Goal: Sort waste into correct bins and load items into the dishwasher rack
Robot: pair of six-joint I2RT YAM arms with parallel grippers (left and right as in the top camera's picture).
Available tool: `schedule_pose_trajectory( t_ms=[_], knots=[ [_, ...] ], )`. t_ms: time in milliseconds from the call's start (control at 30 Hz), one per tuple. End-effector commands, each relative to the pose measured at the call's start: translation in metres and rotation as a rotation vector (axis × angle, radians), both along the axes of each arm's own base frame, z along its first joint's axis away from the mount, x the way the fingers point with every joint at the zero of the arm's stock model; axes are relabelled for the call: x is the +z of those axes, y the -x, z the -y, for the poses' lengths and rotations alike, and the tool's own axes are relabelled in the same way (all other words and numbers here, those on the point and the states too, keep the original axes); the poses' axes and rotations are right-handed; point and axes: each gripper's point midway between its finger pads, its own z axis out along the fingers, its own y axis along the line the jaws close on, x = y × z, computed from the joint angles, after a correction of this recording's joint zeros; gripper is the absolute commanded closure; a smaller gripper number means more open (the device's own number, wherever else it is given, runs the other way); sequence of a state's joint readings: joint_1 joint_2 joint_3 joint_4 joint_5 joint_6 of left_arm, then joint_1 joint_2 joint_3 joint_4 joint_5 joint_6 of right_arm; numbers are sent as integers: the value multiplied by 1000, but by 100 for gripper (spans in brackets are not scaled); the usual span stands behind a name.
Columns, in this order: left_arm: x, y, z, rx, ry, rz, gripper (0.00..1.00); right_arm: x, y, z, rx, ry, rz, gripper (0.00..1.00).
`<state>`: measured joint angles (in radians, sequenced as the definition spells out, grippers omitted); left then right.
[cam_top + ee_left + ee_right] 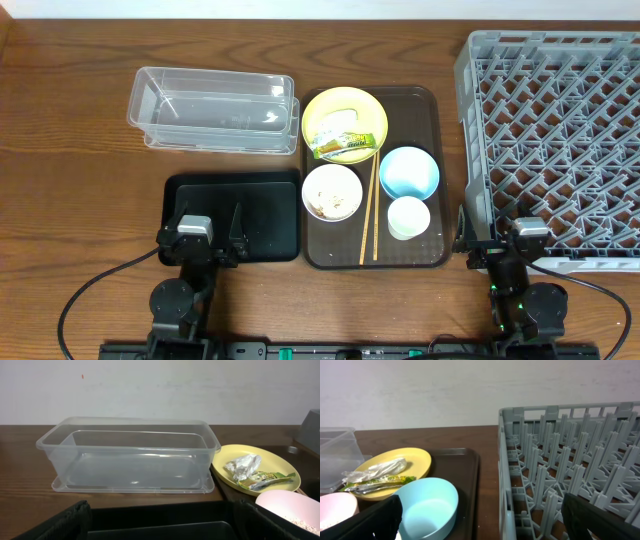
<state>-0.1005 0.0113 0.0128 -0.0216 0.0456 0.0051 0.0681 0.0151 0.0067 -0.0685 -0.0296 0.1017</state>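
Wrapper (345, 143) lay on yellow plate (322, 108), upper centre of overhead frame, ready for picking | my left end effector (160, 527) and right end effector (480, 525) both spread, empty, parked well above the table, probably at rest | clear tub (212, 108) upper left, dishwasher rack (560, 120) right | chopsticks (369, 205) between white bowl (306, 190) and blue bowl (409, 172) could crowd a reach.

a dark wooden table (70, 120) stands against a plain white wall (150, 385).
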Motion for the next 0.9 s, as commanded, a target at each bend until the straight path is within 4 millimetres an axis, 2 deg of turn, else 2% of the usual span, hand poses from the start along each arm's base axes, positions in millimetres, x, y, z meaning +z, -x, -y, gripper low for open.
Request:
schedule_pose_trajectory(
  t_ms=[0,633,867],
  knots=[
    [-14,1,-5,22,-24,-46,7,-1,0,-1,6,6,-2,1],
    [-19,1,-5,30,30,-74,7,-1,0,-1,2,-21,-4,1],
    [-2,0,-4,32,44,-76,7,12,2,4,-28,-24,9,1]
  ],
)
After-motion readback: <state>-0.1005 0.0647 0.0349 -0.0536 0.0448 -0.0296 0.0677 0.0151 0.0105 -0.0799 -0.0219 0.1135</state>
